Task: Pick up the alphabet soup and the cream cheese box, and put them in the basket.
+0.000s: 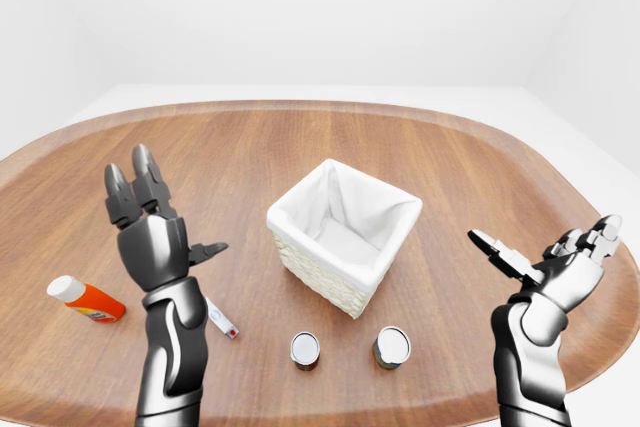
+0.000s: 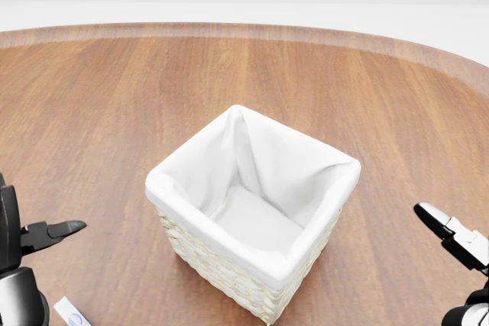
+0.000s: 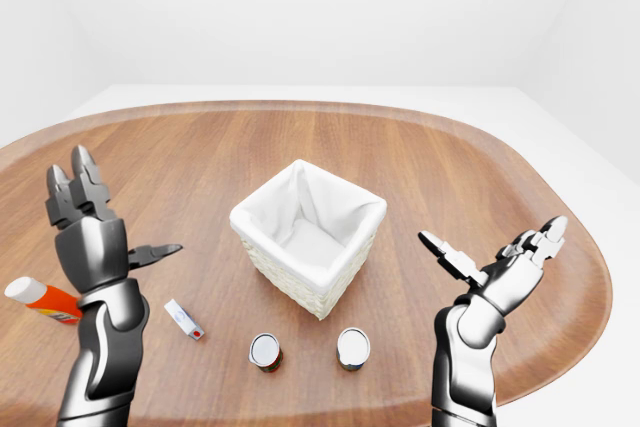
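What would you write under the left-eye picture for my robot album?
Both robot hands, left hand and right hand, open above a wooden table with a lined basket and two cans.
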{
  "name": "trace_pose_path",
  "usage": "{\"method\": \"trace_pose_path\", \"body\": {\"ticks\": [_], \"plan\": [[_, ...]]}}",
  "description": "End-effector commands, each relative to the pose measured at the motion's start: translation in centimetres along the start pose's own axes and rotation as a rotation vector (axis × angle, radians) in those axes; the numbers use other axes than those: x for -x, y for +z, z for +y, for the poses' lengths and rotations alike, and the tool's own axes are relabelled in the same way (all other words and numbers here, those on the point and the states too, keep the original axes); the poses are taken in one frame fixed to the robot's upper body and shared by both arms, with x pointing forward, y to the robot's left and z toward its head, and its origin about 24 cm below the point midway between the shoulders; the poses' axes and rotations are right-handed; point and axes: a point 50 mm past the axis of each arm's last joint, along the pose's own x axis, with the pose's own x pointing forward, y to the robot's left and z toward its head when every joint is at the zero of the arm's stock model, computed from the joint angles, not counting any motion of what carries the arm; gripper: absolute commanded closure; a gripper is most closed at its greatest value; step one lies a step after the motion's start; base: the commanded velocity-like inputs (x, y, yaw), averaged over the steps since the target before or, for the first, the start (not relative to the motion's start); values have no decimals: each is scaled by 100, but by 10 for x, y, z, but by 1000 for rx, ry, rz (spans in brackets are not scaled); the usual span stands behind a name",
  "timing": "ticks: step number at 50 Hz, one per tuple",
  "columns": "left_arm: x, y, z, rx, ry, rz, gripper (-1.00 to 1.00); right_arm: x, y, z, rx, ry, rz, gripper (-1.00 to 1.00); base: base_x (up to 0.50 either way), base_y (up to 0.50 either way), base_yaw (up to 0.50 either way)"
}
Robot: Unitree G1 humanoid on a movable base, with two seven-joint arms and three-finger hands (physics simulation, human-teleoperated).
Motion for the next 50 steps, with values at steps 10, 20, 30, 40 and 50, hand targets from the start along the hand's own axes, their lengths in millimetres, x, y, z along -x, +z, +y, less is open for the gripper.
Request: {"method": "trace_pose_path", "body": {"ticks": [10, 20, 30, 40, 50], "plan": [[-6, 48, 19, -338, 113, -299, -100, 0, 1, 0, -2, 0, -4, -100, 0, 0, 0], [2, 43, 7, -437, 102, -357, -100, 0, 2, 0, -7, 0, -5, -100, 0, 0, 0], [2, 40, 7, -424, 101, -338, -100, -1, 2, 1, -1, 2, -11, -100, 0, 0, 0], [2, 40, 7, -424, 101, -338, -100, -1, 2, 1, -1, 2, -11, -100, 0, 0, 0], [2, 40, 7, -424, 101, -338, -100, -1, 2, 1, -1, 1, -11, -100, 0, 0, 0]]}}
